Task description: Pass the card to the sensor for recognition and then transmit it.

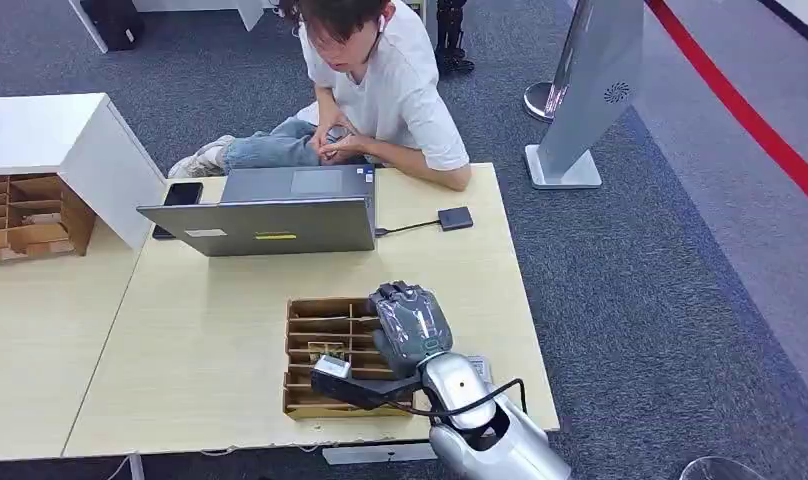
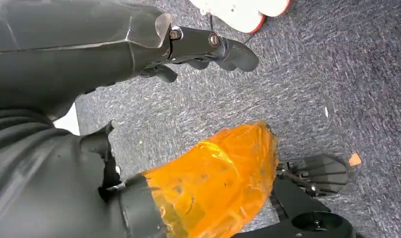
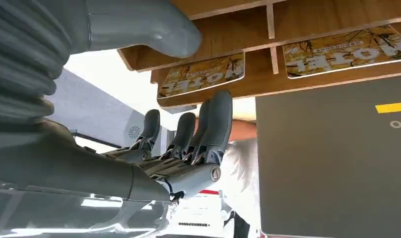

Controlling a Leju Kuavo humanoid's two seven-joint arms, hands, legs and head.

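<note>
A wooden card tray (image 1: 302,402) sits near the table's front edge, with a yellow card (image 1: 327,350) in one slot. My right hand (image 1: 410,322) hovers over the tray's right side, fingers spread and holding nothing. In the right wrist view that hand (image 3: 178,144) has straight fingers pointing at the tray (image 3: 307,15), just short of a yellow "HOTEL" card (image 3: 201,75); a second such card (image 3: 345,49) lies in the neighbouring slot. The sensor, a small dark square pad (image 1: 456,218), lies on the table's far right, cabled to the laptop. My left hand (image 2: 208,47) hangs over the carpet, holding nothing.
A grey laptop (image 1: 280,225) stands open mid-table, its lid back (image 3: 332,163) facing me. A person in a white shirt (image 1: 400,90) sits behind the table. A black phone (image 1: 183,193) lies beside the laptop. Another wooden rack (image 1: 25,215) and a white cabinet (image 1: 50,130) stand at left.
</note>
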